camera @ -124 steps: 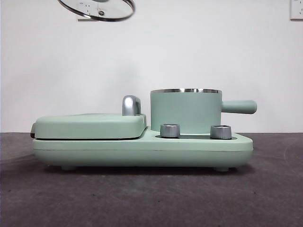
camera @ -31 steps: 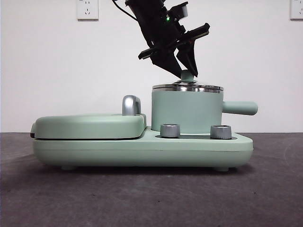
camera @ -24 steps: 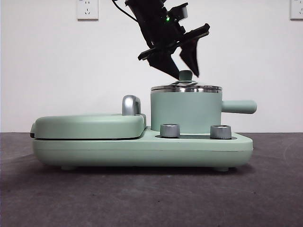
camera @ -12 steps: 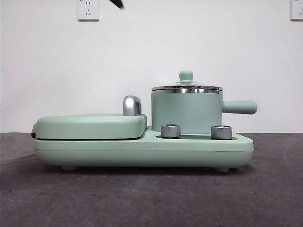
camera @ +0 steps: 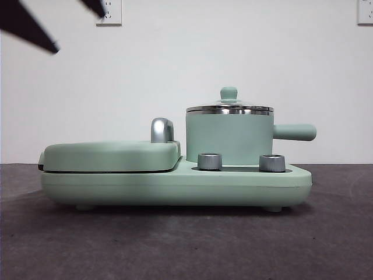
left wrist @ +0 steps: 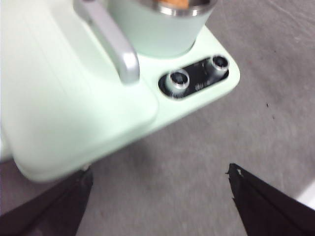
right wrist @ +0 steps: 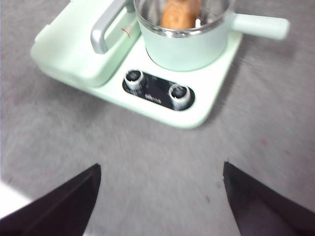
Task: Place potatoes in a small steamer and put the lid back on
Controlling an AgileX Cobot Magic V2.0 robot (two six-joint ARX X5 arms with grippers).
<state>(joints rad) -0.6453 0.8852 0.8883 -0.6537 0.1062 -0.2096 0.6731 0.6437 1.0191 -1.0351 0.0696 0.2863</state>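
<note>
Mint-green steamer (camera: 228,138), steel rim; orange-brown potato (right wrist: 180,14); mint-green lid knob (camera: 229,93).

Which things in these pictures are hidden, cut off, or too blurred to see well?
- Potato: hidden by the steamer wall in the front view; cut by the picture edge in both wrist views.
- Lid: knob cut off in the wrist views.
- Dial markings: blurred, left wrist view.
- Black tips, front view: left gripper's, rest cut off.
</note>
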